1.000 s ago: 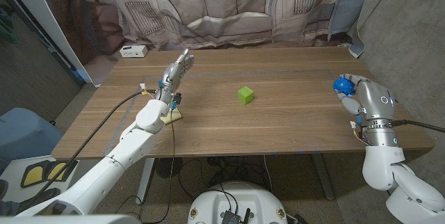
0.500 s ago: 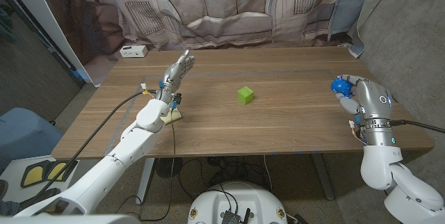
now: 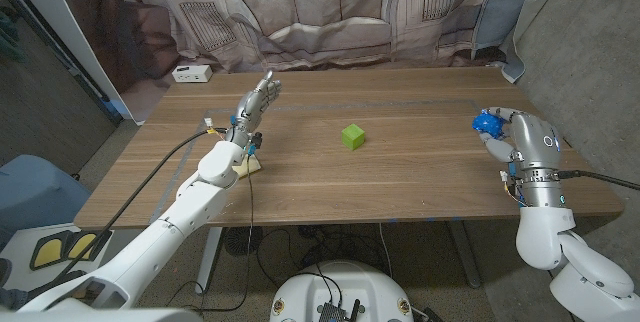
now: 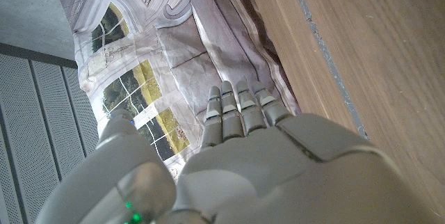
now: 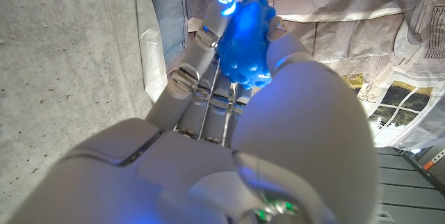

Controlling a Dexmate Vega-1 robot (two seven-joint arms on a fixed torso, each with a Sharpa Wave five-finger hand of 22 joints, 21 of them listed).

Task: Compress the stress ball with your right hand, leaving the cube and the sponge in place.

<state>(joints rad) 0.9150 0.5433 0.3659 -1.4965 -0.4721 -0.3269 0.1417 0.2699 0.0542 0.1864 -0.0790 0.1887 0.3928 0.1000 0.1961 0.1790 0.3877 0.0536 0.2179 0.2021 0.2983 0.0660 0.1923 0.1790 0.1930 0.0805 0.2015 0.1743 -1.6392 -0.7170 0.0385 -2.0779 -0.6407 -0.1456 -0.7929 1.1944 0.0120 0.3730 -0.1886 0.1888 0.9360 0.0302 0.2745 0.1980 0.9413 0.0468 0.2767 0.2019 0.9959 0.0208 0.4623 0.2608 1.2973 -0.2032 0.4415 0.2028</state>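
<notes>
— On the desk [image 3: 420, 177], what stands listed?

— Item one: a green cube [image 3: 352, 136], near the middle of the wooden top, well apart from both hands; item two: a pale yellow sponge [image 3: 251, 167], near the left edge, partly hidden under the left forearm, so I cannot tell its full shape; item three: a small white box [image 3: 191, 73] at the far left corner, close to the curtain [image 3: 330, 12] printed with a sofa.

— And the stress ball?

— A blue, knobbly stress ball [image 3: 489, 121], held in the right hand [image 3: 519, 140] over the desk's right end; in the right wrist view the stress ball [image 5: 245, 42] sits between the thumb and the fingers [image 5: 188, 64], which close around it; it glows bright blue there; how far it is squashed I cannot tell.

— The left hand?

— Left hand [image 3: 256, 101], raised above the desk's far left part, fingers straight and held together, pointing toward the curtain; it holds nothing; the left wrist view shows the palm of that hand [image 4: 278, 161] with its fingers [image 4: 240, 109] stretched out alongside the desk's wooden edge; a black cable [image 3: 140, 197] runs along that arm.
</notes>
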